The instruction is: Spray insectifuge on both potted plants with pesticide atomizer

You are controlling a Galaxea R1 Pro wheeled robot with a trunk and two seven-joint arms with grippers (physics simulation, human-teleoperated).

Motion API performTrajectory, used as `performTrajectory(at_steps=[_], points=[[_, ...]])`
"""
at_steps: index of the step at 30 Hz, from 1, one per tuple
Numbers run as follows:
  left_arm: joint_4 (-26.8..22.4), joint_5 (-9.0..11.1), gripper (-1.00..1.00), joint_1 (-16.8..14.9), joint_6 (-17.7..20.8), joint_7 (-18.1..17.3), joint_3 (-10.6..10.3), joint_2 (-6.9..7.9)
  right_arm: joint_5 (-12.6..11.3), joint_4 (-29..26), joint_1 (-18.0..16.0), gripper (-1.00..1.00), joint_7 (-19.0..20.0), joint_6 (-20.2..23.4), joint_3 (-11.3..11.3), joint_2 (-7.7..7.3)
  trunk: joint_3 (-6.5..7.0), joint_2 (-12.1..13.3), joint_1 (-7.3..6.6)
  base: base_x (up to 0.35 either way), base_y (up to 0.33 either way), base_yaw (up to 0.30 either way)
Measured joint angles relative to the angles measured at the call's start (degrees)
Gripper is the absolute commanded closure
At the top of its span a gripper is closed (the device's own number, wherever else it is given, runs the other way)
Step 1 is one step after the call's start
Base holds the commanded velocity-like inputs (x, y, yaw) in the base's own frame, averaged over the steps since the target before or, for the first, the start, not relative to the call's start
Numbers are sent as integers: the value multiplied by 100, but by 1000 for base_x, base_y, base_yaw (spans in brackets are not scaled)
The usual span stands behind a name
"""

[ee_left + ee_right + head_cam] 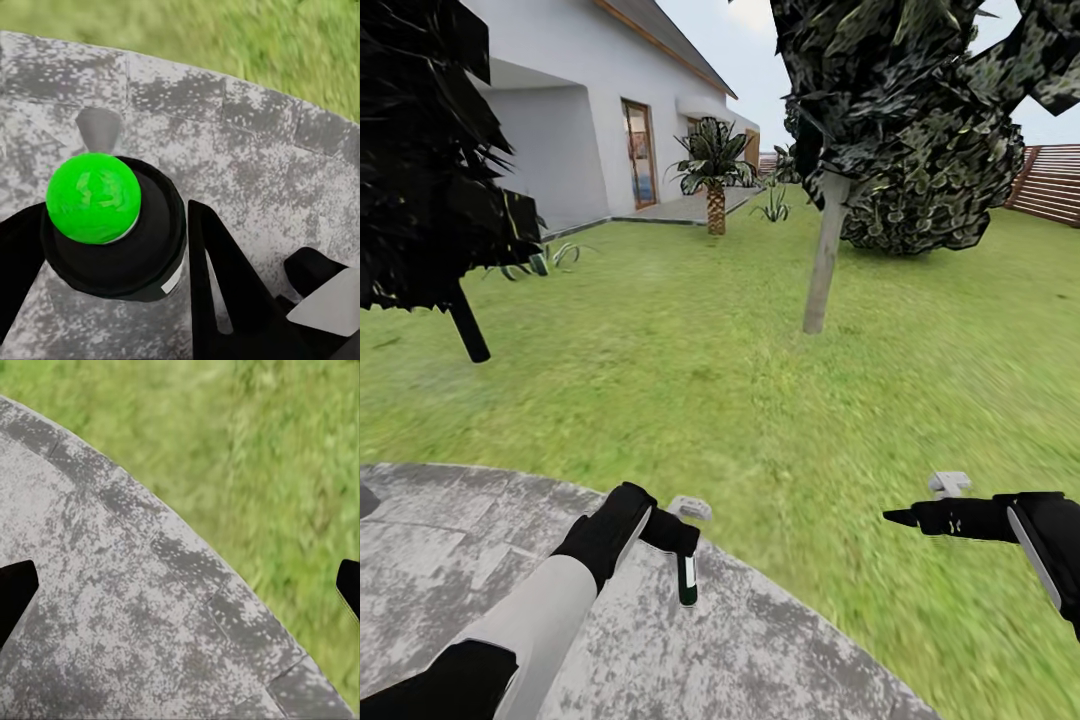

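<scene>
Pesticide atomizer [687, 579]: hung straight down from the left end effector [682, 556] – over the grey patio [480, 520].
Left end effector: closed on the bottle.
Right end effector [905, 517]: held nothing – fingers looked apart.
Next: find the potted plants – likely across the lawn [760, 330].

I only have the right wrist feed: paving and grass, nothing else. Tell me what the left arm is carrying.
Observer: The left gripper has its jaws shut on the pesticide atomizer, which hangs downward over the patio.
Operator: Give me its orientation from the left wrist camera.
Observer: There the bottle is seen end-on, its bright green rounded end facing the camera between the dark fingers.
Operator: Now report what lies ahead.
Observer: Across the lawn stands a pale-trunked tree, with a palm farther off beside the house.
</scene>
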Motion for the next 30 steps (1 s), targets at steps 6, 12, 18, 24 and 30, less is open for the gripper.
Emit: performTrajectory(at_steps=[6, 12, 18, 24, 30], points=[[0, 3, 100, -5, -228, 0, -1, -1, -2, 0, 0, -100, 0, -1, 0, 0, 0, 0, 0, 338, 0, -1], [-7, 0, 100, -3, -378, 0, 5, 6, -22, -1, 1, -100, 2, -1, -1, 4, 13, 0, 2, 210, 0, -161], [-7, 0, 100, -5, -383, 0, 6, 7, -14, 14, 1, -100, 2, -4, -6, 0, 38, 0, 3, 19, 0, -234], [-7, 0, 100, -4, -384, -5, 6, 8, -12, 92, 1, -100, 1, -2, -5, 0, 64, 0, 4, 1, 0, -237], [-7, 1, 100, -4, -382, 0, 24, 15, -11, 97, 2, -100, 2, -4, -6, -1, 91, 0, 1, 138, 116, -237]])
